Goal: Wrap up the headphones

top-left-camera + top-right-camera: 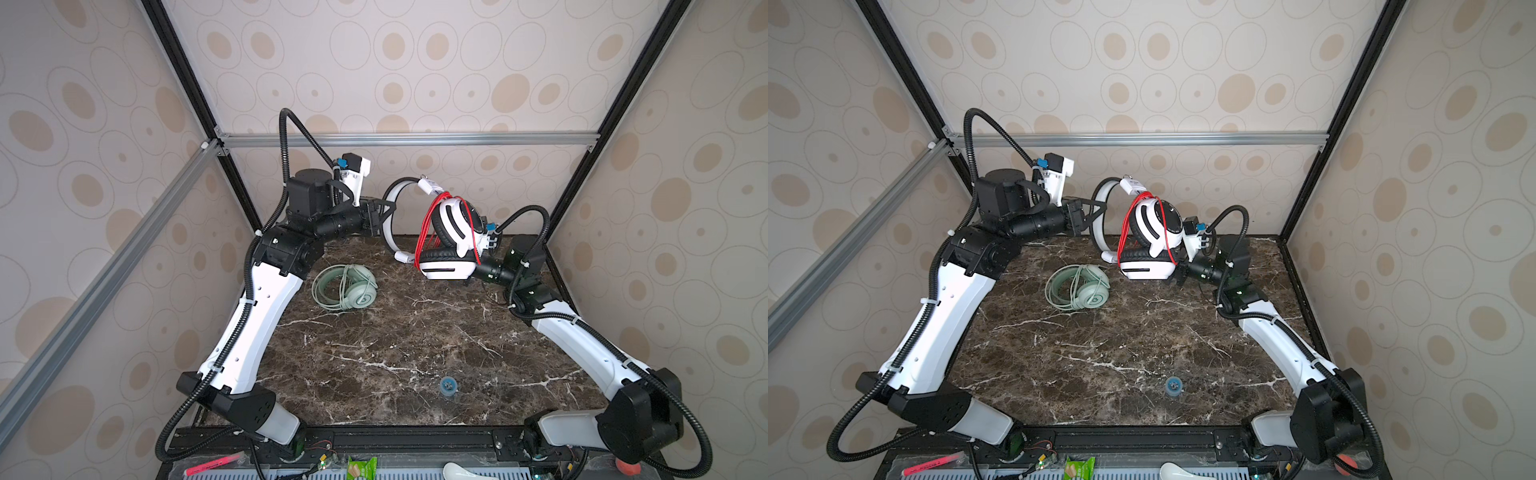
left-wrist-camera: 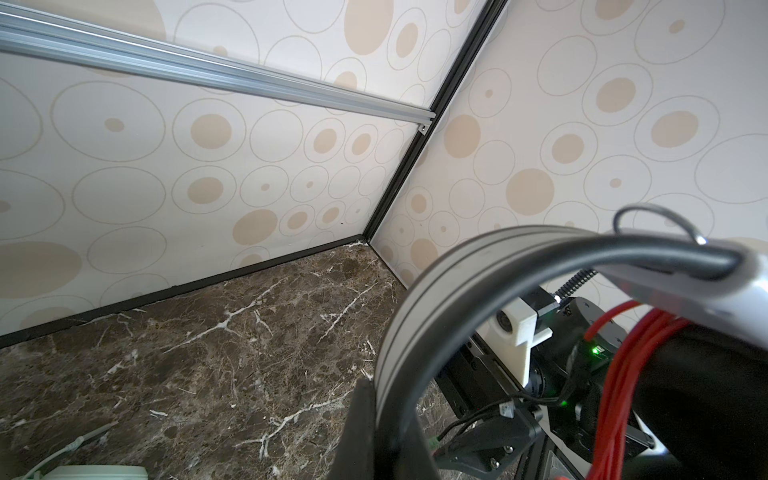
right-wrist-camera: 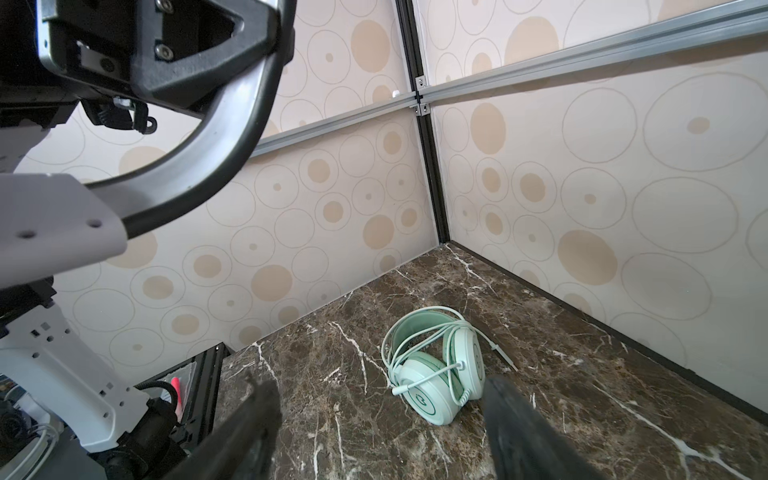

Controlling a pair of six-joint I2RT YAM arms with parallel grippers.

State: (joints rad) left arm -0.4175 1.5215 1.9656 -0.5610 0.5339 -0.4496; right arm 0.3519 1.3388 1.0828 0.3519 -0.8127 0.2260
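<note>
The white-and-black headset hangs clear of the worktop at the back. The left hand is pressed together on its headband, which stands as an upright arc running roughly 12 to 6 in both top views. The 2 ear cups sit at 3 o'clock from that hand, stacked, with the red cord looped over them in several turns that also run near 12 to 6. The right hand is spread, with nothing between its fingers in the right wrist view. In the top views it is mostly hidden behind the lower cup, at about 4 o'clock from the cups. It looks to be the nearer hand for any further work on the cord, whose loops lie toward 10 o'clock from it. The mint green headset lies flat on the worktop with its cord coiled about it, at 7 o'clock from the left hand and 9 o'clock from the right, well apart from both.
</note>
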